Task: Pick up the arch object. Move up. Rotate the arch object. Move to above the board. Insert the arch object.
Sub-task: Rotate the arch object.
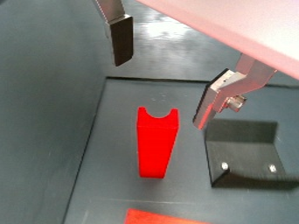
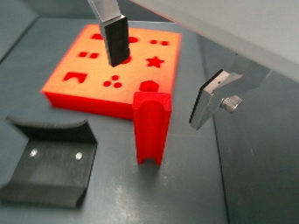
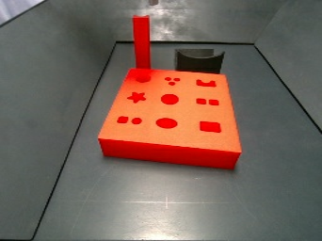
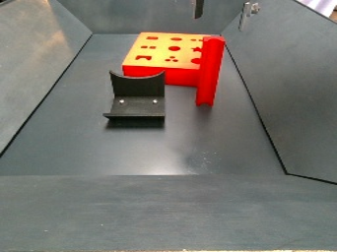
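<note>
Arch object (image 2: 149, 122) stands upright below the open, empty end effector (image 2: 162, 70).

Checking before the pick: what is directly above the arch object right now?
The open gripper hangs above the arch object, jaws spread wide, touching nothing. Nothing sits on its notched top. Its underside against the floor is hidden.

No readable text, labels or nos. anywhere; gripper (image 2: 158, 70) above the floor has no markings.
</note>
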You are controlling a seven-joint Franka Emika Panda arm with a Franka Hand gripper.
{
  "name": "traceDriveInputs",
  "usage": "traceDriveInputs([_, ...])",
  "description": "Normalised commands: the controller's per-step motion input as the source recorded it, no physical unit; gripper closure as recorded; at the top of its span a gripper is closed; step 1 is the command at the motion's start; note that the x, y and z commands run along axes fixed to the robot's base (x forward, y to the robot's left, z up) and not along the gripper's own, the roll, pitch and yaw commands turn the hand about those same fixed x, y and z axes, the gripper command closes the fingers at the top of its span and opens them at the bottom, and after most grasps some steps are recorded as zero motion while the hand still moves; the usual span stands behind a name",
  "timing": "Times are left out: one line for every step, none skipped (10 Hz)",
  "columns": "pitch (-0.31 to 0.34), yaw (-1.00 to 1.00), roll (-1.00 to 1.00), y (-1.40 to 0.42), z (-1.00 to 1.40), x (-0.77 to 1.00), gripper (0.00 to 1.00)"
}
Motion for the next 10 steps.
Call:
traceDriveInputs([0.028, 1.00, -0.01, 0.00, -0.01, 0.03, 0.00])
traceDriveInputs([0.032, 1.00, -0.01, 0.00, -0.01, 0.03, 0.00])
traceDriveInputs([0.035, 1.00, -0.02, 0.00, -0.01, 0.03, 0.00])
traceDriveInputs([0.040, 1.00, -0.02, 0.00, -0.01, 0.03, 0.00])
traceDriveInputs([0.047, 1.00, -0.02, 0.00, -0.01, 0.03, 0.00])
traceDriveInputs([0.052, 1.00, -0.02, 0.00, -0.01, 0.03, 0.00])
traceDriveInputs([0.067, 1.00, -0.03, 0.00, -0.01, 0.03, 0.00])
traceDriveInputs([0.078, 0.92, -0.04, 0.00, -0.01, 0.03, 0.00])
traceDriveInputs([0.077, 0.57, -0.04, 0.00, 0.00, 0.03, 0.00])
traceDriveInputs([0.076, 0.37, -0.04, 0.00, 0.00, 0.03, 0.00])
